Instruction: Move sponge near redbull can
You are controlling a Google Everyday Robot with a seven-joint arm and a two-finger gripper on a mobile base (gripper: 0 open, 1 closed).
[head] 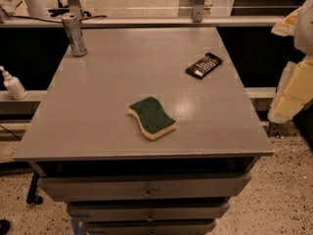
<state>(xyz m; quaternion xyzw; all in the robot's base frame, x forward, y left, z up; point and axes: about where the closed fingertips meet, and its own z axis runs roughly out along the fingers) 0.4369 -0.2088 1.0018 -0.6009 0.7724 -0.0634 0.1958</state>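
Observation:
The sponge (152,117), with a dark green top and pale yellow foam body, lies flat on the grey table (88,116), near its front middle. The redbull can (75,35), slim and silver-grey, stands upright at the table's far left corner, well apart from the sponge. My gripper (292,89) shows as a pale yellow and white shape at the right edge of the view. It is off the table's right side, to the right of the sponge, and touches nothing.
A flat black packet (204,65) lies at the table's far right. A white pump bottle (13,83) stands on a lower ledge to the left. Drawers (146,185) sit under the tabletop. A rail (146,21) runs behind the table.

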